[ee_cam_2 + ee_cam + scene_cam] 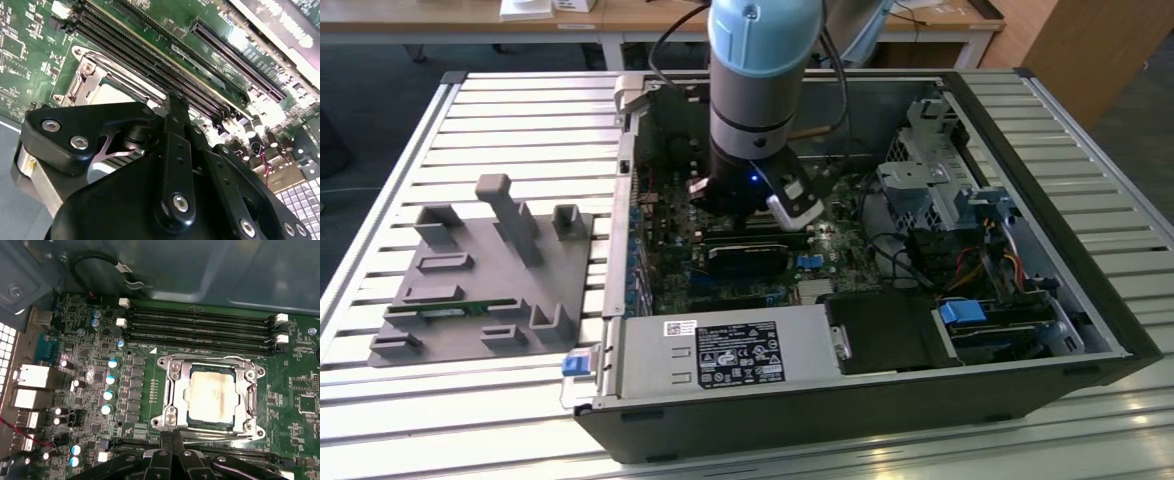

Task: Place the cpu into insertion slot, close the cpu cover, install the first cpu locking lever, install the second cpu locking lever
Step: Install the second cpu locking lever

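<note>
Here — cpu [212,392] just beside gripper [172,440]

The exterior view looks down from high and some way off onto the open computer case [881,330] lying on the slatted counter [480,110], the arm [754,90] reaching into it. The first wrist view looks steeply down, close, on the green motherboard [300,375] and the cpu cover [172,385]. The second wrist view sits closer still, looking past the gripper's black linkage [175,165]. Both wrist views share the memory slots [200,327] [145,60].
</note>
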You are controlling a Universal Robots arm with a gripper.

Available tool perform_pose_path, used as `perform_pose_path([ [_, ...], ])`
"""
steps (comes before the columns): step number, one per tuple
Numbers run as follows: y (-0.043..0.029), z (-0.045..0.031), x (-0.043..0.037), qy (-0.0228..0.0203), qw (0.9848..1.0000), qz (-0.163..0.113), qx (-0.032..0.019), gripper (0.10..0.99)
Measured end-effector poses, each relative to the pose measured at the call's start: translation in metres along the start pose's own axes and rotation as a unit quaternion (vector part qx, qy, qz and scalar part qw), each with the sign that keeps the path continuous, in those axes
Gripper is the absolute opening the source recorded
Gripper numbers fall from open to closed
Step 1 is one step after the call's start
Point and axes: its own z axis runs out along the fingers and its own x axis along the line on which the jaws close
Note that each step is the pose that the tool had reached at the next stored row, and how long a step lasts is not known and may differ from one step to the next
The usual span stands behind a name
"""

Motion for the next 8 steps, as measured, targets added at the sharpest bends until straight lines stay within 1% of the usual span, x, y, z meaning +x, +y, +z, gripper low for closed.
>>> perform_pose_path([
  [2,-0.001,0.0005,0.0007,-0.0002,1.0,0.0,-0.0031,0.106],
  [5,-0.0051,-0.0003,0.0015,-0.0008,0.9999,0.0,-0.0104,0.106],
  [8,-0.0101,-0.0011,0.0027,-0.0013,0.9999,0.0,-0.0146,0.106],
])
